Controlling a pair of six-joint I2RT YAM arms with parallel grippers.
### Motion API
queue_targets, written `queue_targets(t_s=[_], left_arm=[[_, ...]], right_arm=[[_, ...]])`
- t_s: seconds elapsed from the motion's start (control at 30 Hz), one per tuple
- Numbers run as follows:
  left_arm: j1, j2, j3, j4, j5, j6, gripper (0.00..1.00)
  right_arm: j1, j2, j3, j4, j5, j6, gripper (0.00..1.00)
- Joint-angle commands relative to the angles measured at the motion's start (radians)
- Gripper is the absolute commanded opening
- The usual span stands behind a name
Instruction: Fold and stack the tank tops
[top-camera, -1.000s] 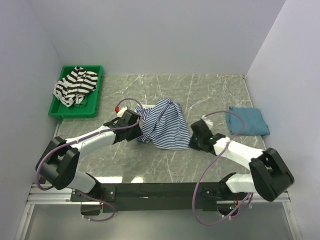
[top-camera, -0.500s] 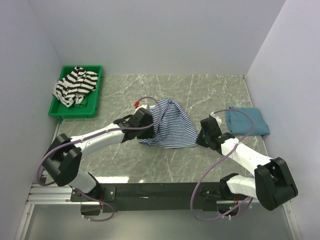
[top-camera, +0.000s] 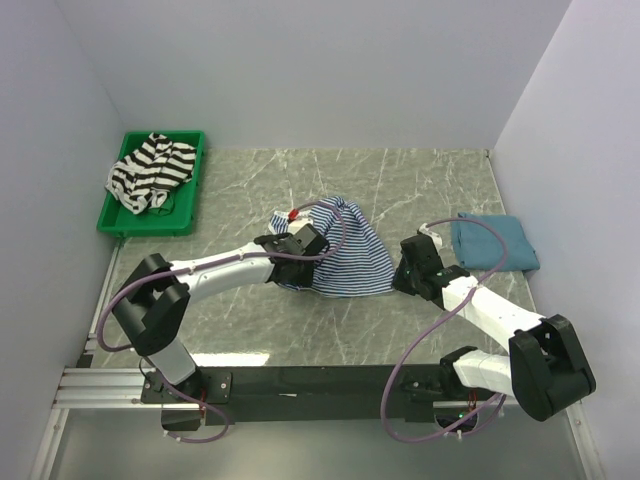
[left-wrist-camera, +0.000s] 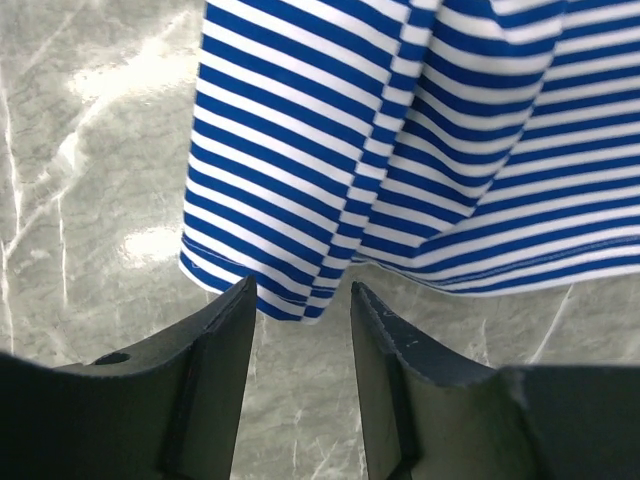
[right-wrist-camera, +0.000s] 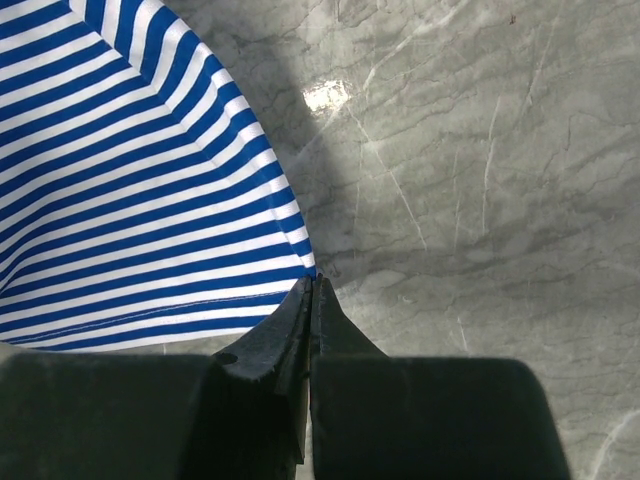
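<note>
The blue-and-white thin-striped tank top (top-camera: 345, 255) lies spread on the marble table, mid-centre. My left gripper (top-camera: 305, 252) hovers over its left side. In the left wrist view its jaws (left-wrist-camera: 302, 288) stand open with nothing between them, and a hem corner of the striped top (left-wrist-camera: 400, 120) lies just beyond the tips. My right gripper (top-camera: 398, 278) is shut on the top's right hem corner; the wrist view shows its tips (right-wrist-camera: 312, 280) pinched where the striped cloth (right-wrist-camera: 130, 200) ends. A folded teal tank top (top-camera: 492, 243) lies at the right. A black-and-white striped tank top (top-camera: 150, 170) sits crumpled in a bin.
A green bin (top-camera: 125, 222) stands at the back left of the table and holds the black-and-white top. White walls close the table in at the left, back and right. Bare marble (top-camera: 330, 330) runs along the near edge, in front of the arms.
My left gripper has moved right, from the striped top's left edge to above it. My right gripper pulled its corner right and slightly back, then held still. The top is now spread flatter.
</note>
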Motion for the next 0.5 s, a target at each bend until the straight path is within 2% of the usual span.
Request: queue_targets(t_s=[0.0, 0.3, 0.47], left_arm=[[-0.027, 0.009, 0.046, -0.024, -0.027, 0.032, 0.48], [-0.044, 0.067, 0.067, -0.030, -0.106, 0.032, 0.48], [-0.045, 0.081, 0.067, -0.014, -0.116, 0.040, 0.44]], right_arm=[[-0.012, -0.012, 0.001, 0.024, -0.001, -0.010, 0.00], [-0.015, -0.019, -0.010, 0.033, -0.013, -0.010, 0.00], [-0.017, -0.024, -0.019, 0.039, -0.018, -0.008, 0.00]])
